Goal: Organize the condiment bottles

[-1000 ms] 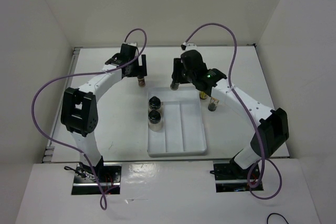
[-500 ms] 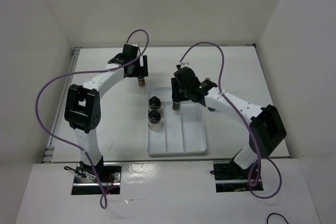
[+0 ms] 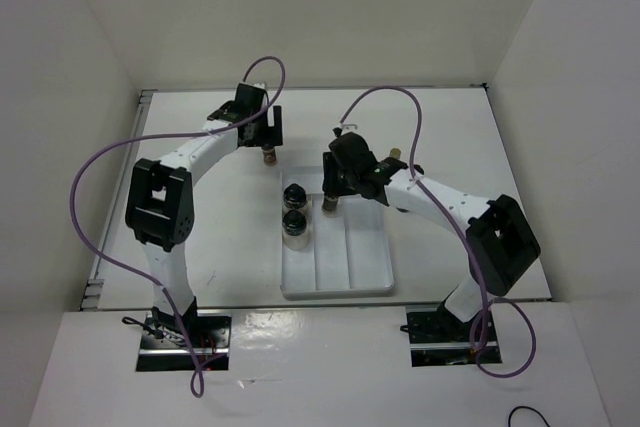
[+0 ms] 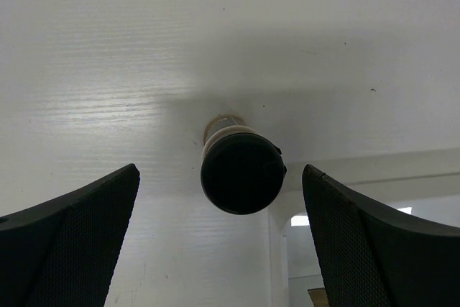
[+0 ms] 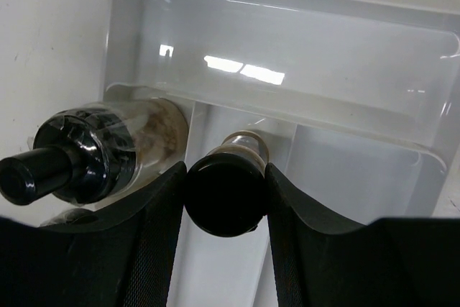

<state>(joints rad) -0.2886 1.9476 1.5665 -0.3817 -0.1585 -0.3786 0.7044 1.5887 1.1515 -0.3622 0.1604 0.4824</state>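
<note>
My right gripper (image 3: 333, 190) is shut on a slim black-capped bottle (image 3: 330, 206) and holds it upright at the far end of the white tray's (image 3: 370, 282) middle compartment. In the right wrist view the pads (image 5: 162, 213) clamp its cap (image 5: 225, 203). Two squat jars (image 3: 294, 194) (image 3: 294, 225) stand in the left compartment; one shows in the right wrist view (image 5: 93, 152). My left gripper (image 3: 268, 134) is open above another small brownish bottle (image 3: 268, 156) on the table behind the tray. In the left wrist view that bottle (image 4: 241, 172) stands between the spread fingers (image 4: 79, 228), untouched.
One more bottle (image 3: 394, 157) stands on the table just behind my right forearm. The tray's far left corner (image 4: 309, 206) lies close to the left gripper's bottle. White walls enclose the table on three sides.
My right gripper has carried its bottle from the table behind the tray towards the near side, to the far end of the middle compartment. My left gripper has hardly moved.
</note>
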